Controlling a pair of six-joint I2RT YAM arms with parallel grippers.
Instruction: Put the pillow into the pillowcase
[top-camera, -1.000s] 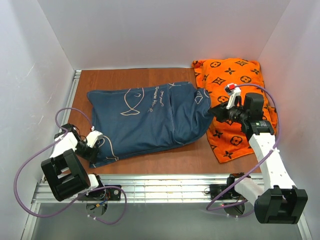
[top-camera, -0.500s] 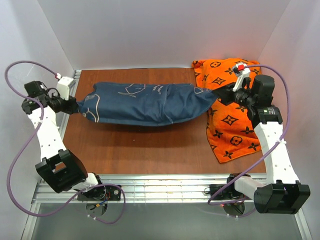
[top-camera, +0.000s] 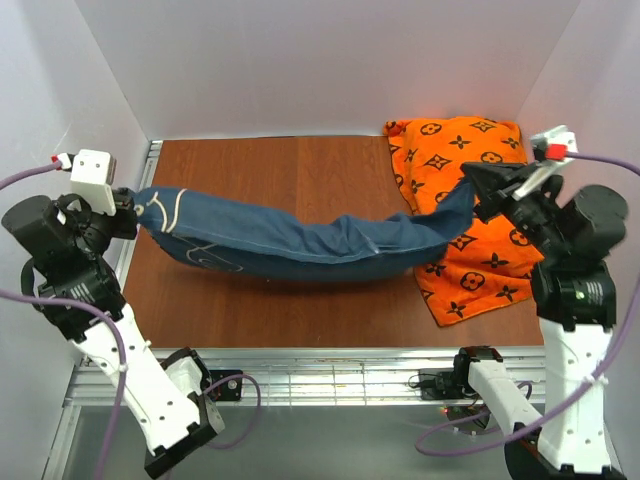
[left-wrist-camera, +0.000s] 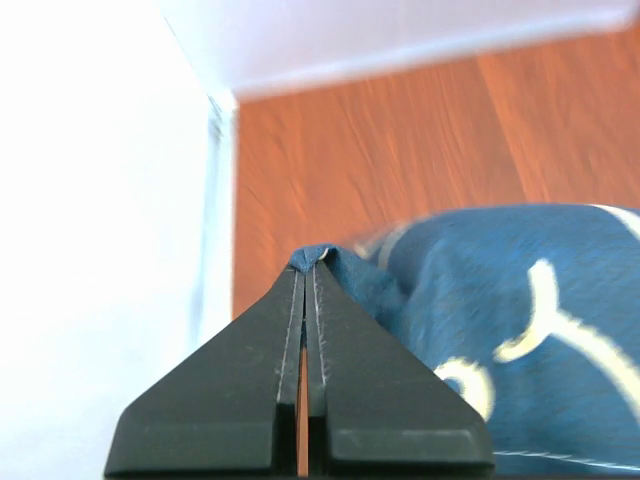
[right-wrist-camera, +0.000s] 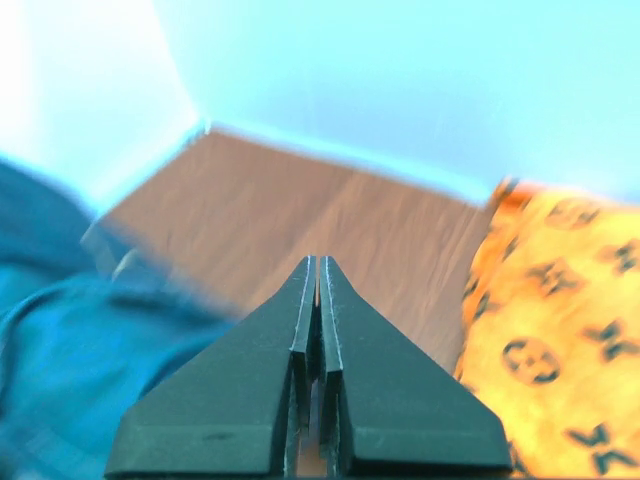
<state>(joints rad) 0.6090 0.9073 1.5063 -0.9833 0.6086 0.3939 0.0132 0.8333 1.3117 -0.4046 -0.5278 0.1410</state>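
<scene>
The navy pillowcase (top-camera: 300, 242) with white line drawings hangs stretched between both grippers and sags in the middle above the wooden table (top-camera: 280, 165). My left gripper (top-camera: 133, 203) is shut on its left corner; the left wrist view shows the jaws (left-wrist-camera: 312, 262) pinching a fold of the blue fabric (left-wrist-camera: 520, 300). My right gripper (top-camera: 470, 188) is raised at the right and shut on the case's other end. In the right wrist view its jaws (right-wrist-camera: 317, 265) are pressed together, with blurred blue cloth (right-wrist-camera: 60, 330) low on the left. The pillow is hidden.
An orange monogram cushion (top-camera: 470, 145) lies at the back right, with orange patterned fabric (top-camera: 470, 280) spreading toward the front; it shows in the right wrist view (right-wrist-camera: 570, 330) too. White walls close in the table on three sides. A metal rail (top-camera: 330, 375) runs along the near edge.
The left gripper has shut on the pillowcase's left corner. Both arms have risen and drawn apart, lifting the case off the table and pulling it into a long sagging band.
</scene>
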